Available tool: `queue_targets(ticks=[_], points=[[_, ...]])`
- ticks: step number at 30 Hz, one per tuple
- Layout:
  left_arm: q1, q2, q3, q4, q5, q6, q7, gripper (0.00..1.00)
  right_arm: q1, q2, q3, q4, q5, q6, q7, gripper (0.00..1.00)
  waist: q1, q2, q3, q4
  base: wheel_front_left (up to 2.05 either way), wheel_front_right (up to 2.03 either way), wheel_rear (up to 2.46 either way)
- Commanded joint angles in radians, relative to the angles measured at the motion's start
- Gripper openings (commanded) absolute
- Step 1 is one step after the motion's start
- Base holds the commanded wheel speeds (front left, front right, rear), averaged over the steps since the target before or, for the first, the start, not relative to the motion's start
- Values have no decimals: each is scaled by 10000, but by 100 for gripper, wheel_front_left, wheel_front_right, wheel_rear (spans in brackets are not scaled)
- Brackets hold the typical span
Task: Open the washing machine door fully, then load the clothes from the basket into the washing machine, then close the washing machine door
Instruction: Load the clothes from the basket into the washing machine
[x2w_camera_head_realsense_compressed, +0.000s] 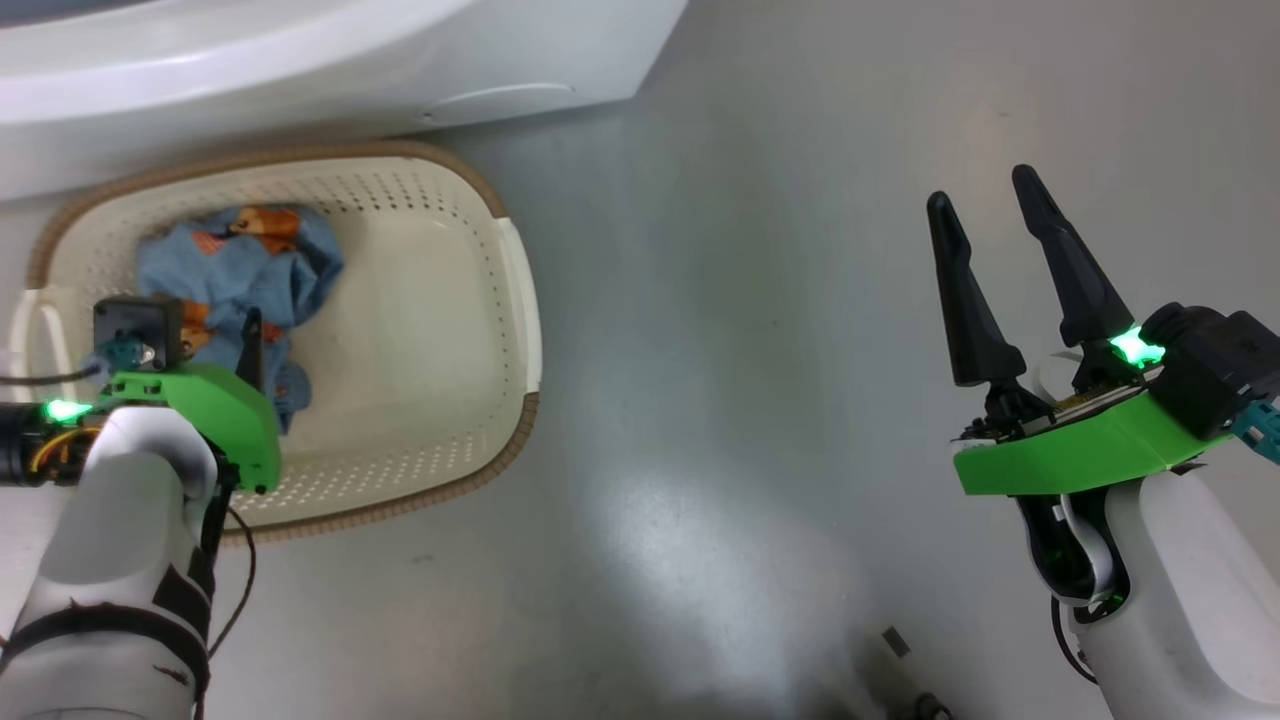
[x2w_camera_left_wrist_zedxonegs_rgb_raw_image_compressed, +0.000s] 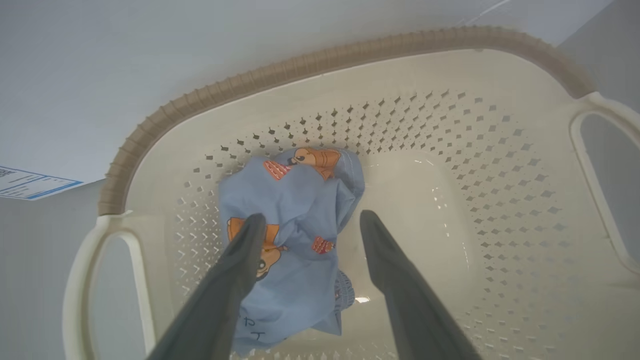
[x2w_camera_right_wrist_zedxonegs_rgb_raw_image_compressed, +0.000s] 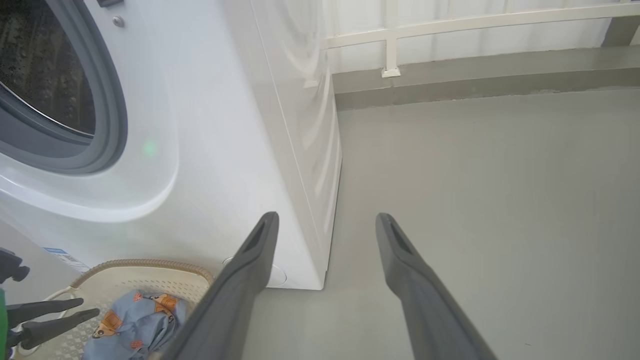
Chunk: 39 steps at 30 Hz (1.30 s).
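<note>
Step in hand, as I judge it: first pick from the basket (x2w_camera_head_realsense_compressed: 440, 300), which sits on the floor (x2w_camera_head_realsense_compressed: 750, 350) just in front of the washer (x2w_camera_right_wrist_zedxonegs_rgb_raw_image_compressed: 225, 125). The clothes (x2w_camera_head_realsense_compressed: 245, 260) lie bunched in the basket's left half; the rest of its bottom is bare. Left end effector (x2w_camera_left_wrist_zedxonegs_rgb_raw_image_compressed: 311, 217) is open wide and empty, poised over the bundle. One of its fingers (x2w_camera_left_wrist_zedxonegs_rgb_raw_image_compressed: 240, 260) crosses the cloth and the other is off the cloth's edge over bare plastic. Cannot tell whether the tips touch fabric. To do it well, shift slightly so both fingers bracket the thick fold, go straight down, and close on a bunch rather than one layer. Keep the tips off the perforated bottom. Lift clear of the brown rim before swinging away, and watch for a trailing piece. In the head view the left forearm enters from the lower left, wrist bent so the fingers point down into the basket. Right end effector (x2w_camera_head_realsense_compressed: 983, 187) is also spread and empty, fingers aimed forward over the floor, well apart from the basket. Its wrist view shows the gasket (x2w_camera_right_wrist_zedxonegs_rgb_raw_image_compressed: 107, 100) and drum (x2w_camera_right_wrist_zedxonegs_rgb_raw_image_compressed: 45, 75) uncovered, so the mouth looks ready to load.
</note>
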<state>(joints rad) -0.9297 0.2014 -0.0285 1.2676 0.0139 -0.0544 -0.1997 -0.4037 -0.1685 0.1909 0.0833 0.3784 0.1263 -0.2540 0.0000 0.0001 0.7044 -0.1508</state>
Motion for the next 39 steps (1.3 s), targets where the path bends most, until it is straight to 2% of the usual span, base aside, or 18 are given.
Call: queue_targets(ticks=[1,13,21,39], points=[[1,457,90,-2,106,122,100,100,107,-24,211,-236,89,44,-78,100,0,-1,216,-183,0,0,0],[-48,925,-390,198,381,384,1275,100,20,46,514,-249,100,44,-78,100,0,-1,505,-421,0,0,0],[-117,1272,-664,223,462,296,2165,100,-128,63,747,-307,124,44,-78,100,0,-1,774,-638,0,0,0],[-724,1766,-1193,231,546,468,3477,100,-365,176,876,-479,161,44,-78,100,0,-1,1605,-958,0,0,0]])
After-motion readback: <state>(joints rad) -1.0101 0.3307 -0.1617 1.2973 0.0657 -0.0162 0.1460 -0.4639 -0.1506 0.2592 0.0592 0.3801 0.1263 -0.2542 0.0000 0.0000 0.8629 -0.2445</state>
